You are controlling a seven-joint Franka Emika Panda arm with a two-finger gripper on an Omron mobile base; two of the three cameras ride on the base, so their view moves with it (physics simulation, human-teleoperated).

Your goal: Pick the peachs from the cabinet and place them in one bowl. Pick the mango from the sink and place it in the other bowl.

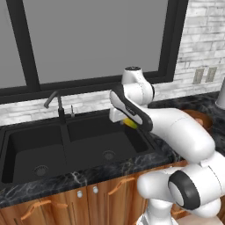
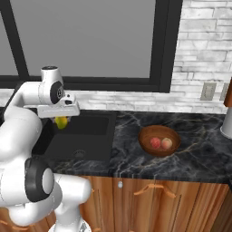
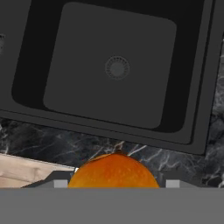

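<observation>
Directly beneath the white hand, the gripper (image 2: 61,118) is closed on the mango (image 2: 61,121), held above the right basin of the black sink (image 1: 26,145); the fruit is partly hidden behind the gripper. From the hand's camera the mango looks orange and is cut off at the bottom. Both peaches (image 2: 161,143) lie in the wooden bowl (image 2: 146,144) on the marble counter (image 2: 127,131).

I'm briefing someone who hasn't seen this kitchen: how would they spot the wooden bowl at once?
Start at the black double sink under the window and follow the dark marble counter to its right. The wooden bowl sits there in the open, round and dark brown. It holds two small reddish peaches side by side, and nothing else near it on the counter is wooden.
</observation>
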